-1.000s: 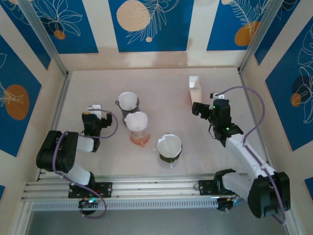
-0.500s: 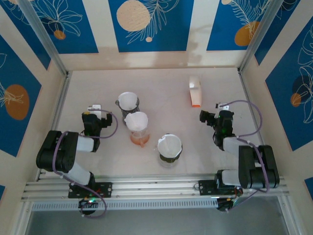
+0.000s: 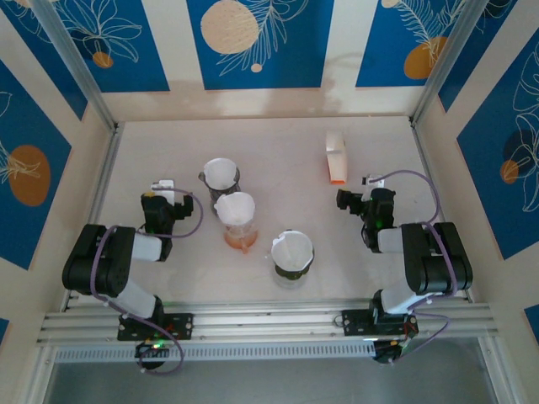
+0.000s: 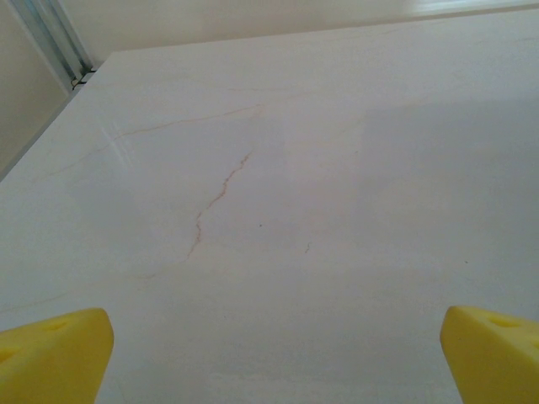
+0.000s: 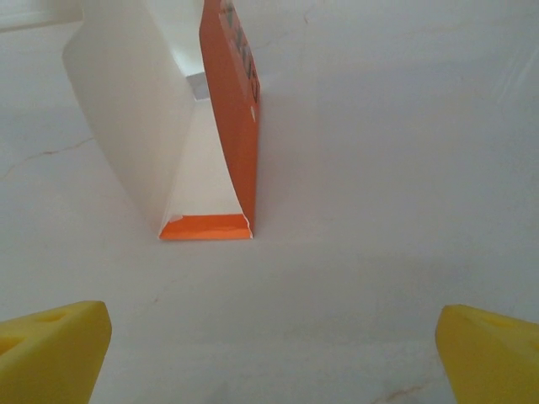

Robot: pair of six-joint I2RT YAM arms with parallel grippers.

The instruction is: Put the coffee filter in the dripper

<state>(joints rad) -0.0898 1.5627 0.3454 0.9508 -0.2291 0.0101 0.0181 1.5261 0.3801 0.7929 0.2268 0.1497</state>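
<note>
Three drippers stand mid-table, each with a white coffee filter sitting in it: a back one (image 3: 221,175), a middle one on an orange-tinted base (image 3: 237,219) and a front one (image 3: 291,252). An open orange and white filter box (image 3: 336,157) stands at the back right, also straight ahead in the right wrist view (image 5: 173,126). My right gripper (image 3: 355,199) rests low just in front of that box, open and empty (image 5: 269,362). My left gripper (image 3: 164,194) sits left of the drippers, open over bare table (image 4: 269,362).
The pale tabletop (image 3: 278,151) is walled in by blue and cream panels, with metal posts at the back corners. A metal rail (image 3: 269,324) runs along the near edge by the arm bases. Both arms are folded back close to their bases.
The right arm has pulled back from beside the filter box and folded down toward its base, its gripper staying open. The left arm and the drippers have not moved.
</note>
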